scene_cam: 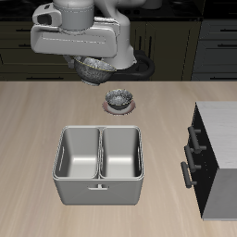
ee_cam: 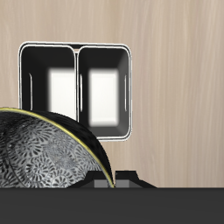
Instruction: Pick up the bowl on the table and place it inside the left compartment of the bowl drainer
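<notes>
From the front, the fingers (scene_cam: 93, 63) hang high over the desk's (scene_cam: 37, 111) back edge gripping the small mottled grey bowl (scene_cam: 93, 68), near the look-alike bowl on its pinkish saucer (scene_cam: 118, 100). In the wrist view the bowl (ee_cam: 44, 153) is pinched by its rim, so carry it level over the grey two-well metal bowl drainer (ee_cam: 77, 92) and lower into the left well.

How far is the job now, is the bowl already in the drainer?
Not yet. Done: the bowl is off the table, held high by the gripper. In hand: carrying it toward the bowl drainer, which lies at the top of the wrist view. Left: lowering it into the left compartment; both wells look empty. The other bowl sits on its saucer.
</notes>
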You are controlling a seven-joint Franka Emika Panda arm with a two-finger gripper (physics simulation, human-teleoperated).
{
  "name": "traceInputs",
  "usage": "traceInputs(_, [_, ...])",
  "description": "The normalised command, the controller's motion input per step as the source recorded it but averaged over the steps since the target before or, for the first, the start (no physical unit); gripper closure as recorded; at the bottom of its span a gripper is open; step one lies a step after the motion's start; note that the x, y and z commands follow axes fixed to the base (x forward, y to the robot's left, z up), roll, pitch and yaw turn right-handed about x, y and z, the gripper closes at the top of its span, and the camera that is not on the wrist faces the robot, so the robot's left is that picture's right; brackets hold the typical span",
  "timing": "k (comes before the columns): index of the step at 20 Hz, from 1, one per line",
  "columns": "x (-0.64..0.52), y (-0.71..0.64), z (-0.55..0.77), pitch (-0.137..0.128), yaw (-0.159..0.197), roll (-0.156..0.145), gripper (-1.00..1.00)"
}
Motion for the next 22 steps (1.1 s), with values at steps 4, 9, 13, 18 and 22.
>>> traceInputs(4, [0.17, 0.37, 0.04, 0.001, 0.01, 0.038, 1.0])
traceInputs(9, [0.16, 0.31, 0.07, -0.011, 0.01, 0.028, 1.0])
traceInputs(13, [0.18, 0.24, 0.03, 0.003, 0.009, 0.031, 1.0])
traceInputs(18, [0.17, 0.15, -0.06, 0.014, 0.001, 0.004, 1.0])
traceInputs(22, [0.15, 0.14, -0.11, 0.021, -0.011, 0.008, 1.0])
